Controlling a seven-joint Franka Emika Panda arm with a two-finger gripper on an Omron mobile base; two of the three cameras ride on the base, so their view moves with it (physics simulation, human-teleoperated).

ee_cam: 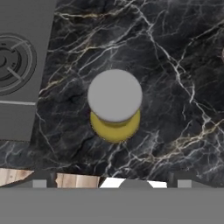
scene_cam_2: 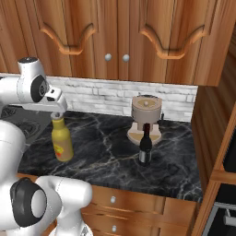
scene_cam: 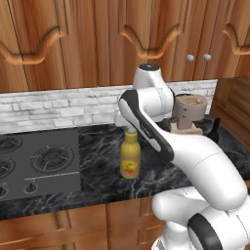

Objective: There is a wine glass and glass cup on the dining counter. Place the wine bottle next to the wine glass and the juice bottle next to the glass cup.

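The juice bottle point(scene_cam: 130, 158) point(scene_cam_2: 62, 143), stout and yellow with a grey-white cap and a red-and-yellow label, stands upright on a black marble wall counter point(scene_cam_2: 106, 156) beside the stove. My gripper point(scene_cam_2: 58, 115) point(ee_cam: 111, 183) hangs straight above its cap, open, with the fingers spread wide and nothing between them. From above, the cap point(ee_cam: 115, 95) sits in the middle of the hand view. The wine bottle point(scene_cam_2: 145, 147) point(scene_cam: 215, 128), slim and dark, stands farther right on the same counter. The wine glass, the glass cup and the dining counter are out of view.
A grey cooktop point(scene_cam: 39, 161) point(ee_cam: 17, 65) lies left of the juice bottle. A round beige appliance point(scene_cam_2: 146, 117) point(scene_cam: 189, 114) stands just behind the wine bottle. Wooden wall cabinets point(scene_cam_2: 120, 32) hang overhead, and a wooden side panel point(scene_cam_2: 212, 124) closes the counter's right end.
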